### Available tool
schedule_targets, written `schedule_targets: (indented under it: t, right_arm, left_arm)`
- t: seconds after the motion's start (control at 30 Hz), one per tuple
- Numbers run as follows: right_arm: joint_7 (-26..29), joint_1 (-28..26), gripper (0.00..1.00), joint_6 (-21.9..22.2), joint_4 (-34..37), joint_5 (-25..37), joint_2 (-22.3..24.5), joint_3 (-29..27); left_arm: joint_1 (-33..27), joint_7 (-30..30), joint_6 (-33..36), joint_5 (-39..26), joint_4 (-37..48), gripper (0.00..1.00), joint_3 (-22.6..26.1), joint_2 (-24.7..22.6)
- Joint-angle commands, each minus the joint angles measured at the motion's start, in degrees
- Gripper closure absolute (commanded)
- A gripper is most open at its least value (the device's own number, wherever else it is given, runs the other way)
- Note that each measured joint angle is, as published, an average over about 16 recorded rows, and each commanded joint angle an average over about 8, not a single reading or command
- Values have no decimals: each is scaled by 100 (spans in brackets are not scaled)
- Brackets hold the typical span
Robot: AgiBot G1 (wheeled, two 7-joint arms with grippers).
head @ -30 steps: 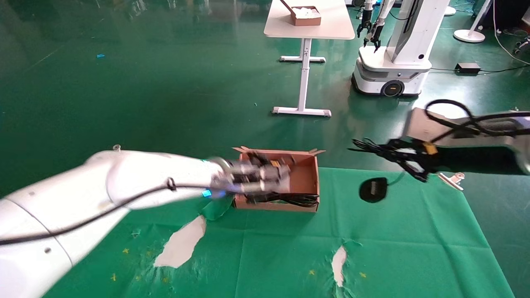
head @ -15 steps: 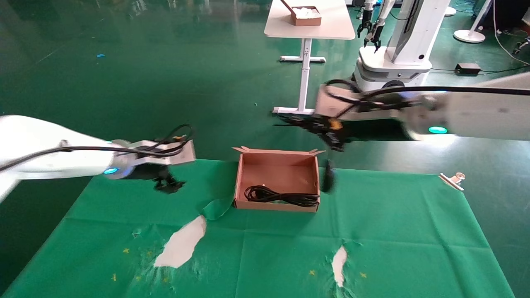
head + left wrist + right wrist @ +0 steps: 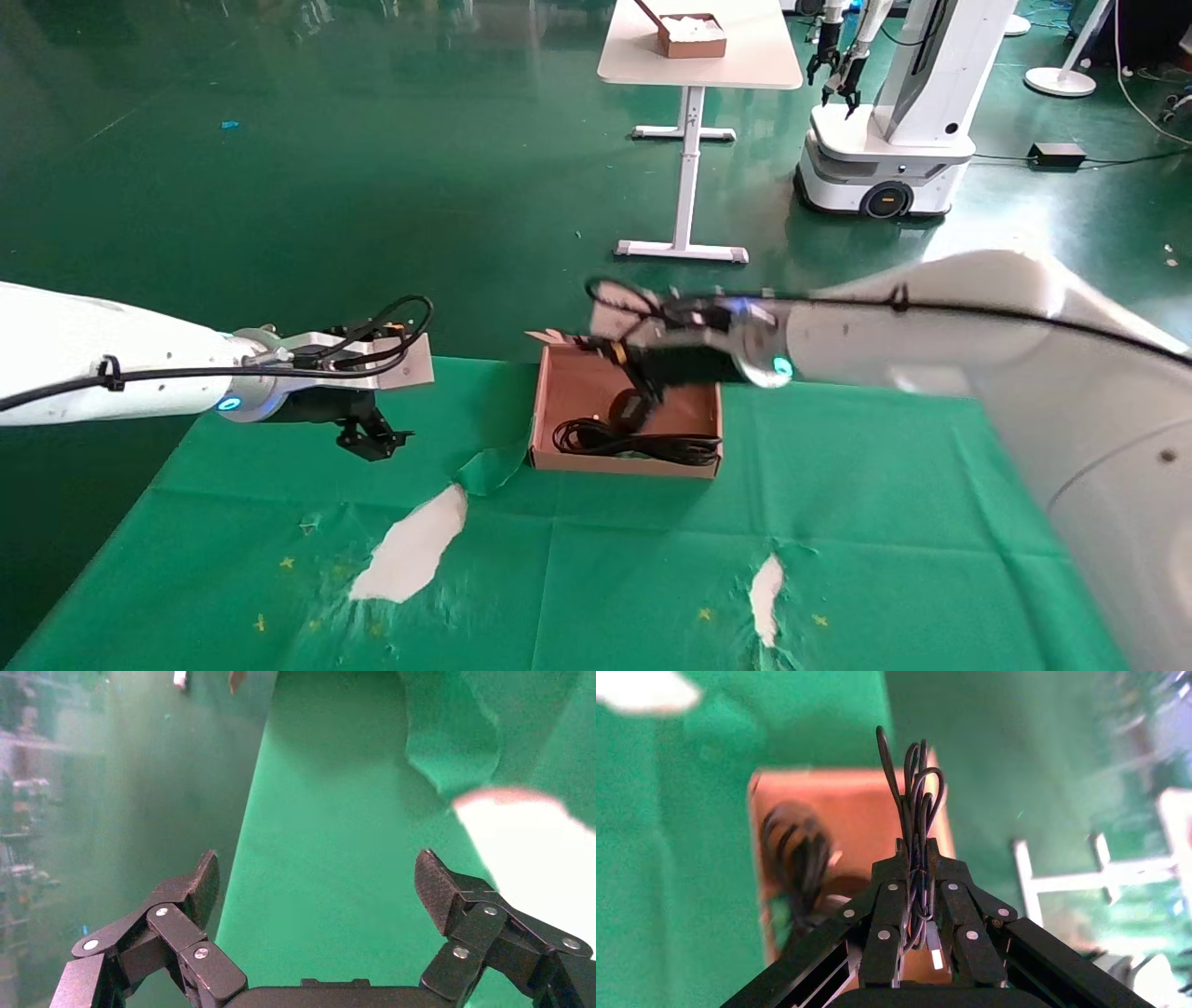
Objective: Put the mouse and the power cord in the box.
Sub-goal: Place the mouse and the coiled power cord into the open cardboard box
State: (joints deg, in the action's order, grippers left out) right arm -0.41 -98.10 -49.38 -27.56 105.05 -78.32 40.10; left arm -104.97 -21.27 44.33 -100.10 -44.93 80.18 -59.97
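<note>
A glossy green floor runs back to a white table (image 3: 698, 56) carrying a little brown box with white filling (image 3: 691, 34), with another white wheeled robot (image 3: 889, 140) beside it; nearer, the work surface (image 3: 838, 522) wears a green cloth that is torn in places, showing pale patches (image 3: 410, 545). The right gripper (image 3: 631, 377) hangs over the cardboard box (image 3: 549, 410), its jaws together on a bunch of the mouse's thin wire (image 3: 916, 776), and the mouse (image 3: 626, 410) dangles just below it, inside the box walls and close above or touching the power cord (image 3: 638, 443), which lies coiled along the box wall nearest the robot. The left gripper (image 3: 316, 888) hovers well off to the other side of the box, over the cloth near its far edge, jaws wide apart and holding nothing. The risk, as I judge it, lies in the release: the wire is gripped as a bundle of loops standing up past the fingertips, so when the jaws part a loop could catch on a finger and drag the mouse back out as the arm lifts. The mouse may also be swinging on its wire; letting go off-centre could leave wire draped over a low wall or the jagged flaps (image 3: 549, 337). The light box could also shift if snagged wire tugs it.
</note>
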Motion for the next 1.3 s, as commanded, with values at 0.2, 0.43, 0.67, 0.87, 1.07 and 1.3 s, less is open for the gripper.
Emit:
schedule_targets:
  t: [0.2,0.43,0.67,0.87,1.07,1.3]
  right_arm:
    - [-18,76,1,312,448,-237,-71,354]
    - [-23,80,0,313,440,-254,-57,358]
    - [-33,102,0,236,329,-259,-6,292]
    - [37,324,0,-4,19,-632,264,121]
    - [152,676,0,-388,-470,-1234,694,-147]
    - [287,1094,0,-843,-1049,-1947,1204,-464]
  left_arm:
    - [1,-378,-20,-236,-382,0,83,146]
    - [2,-374,-23,-248,-380,0,88,143]
    - [5,-341,-26,-216,-327,0,73,116]
    - [129,-337,90,-48,-400,0,-113,183]
    - [526,-229,471,501,-635,0,-707,402]
    - [1032,-59,958,1208,-931,0,-1465,680]
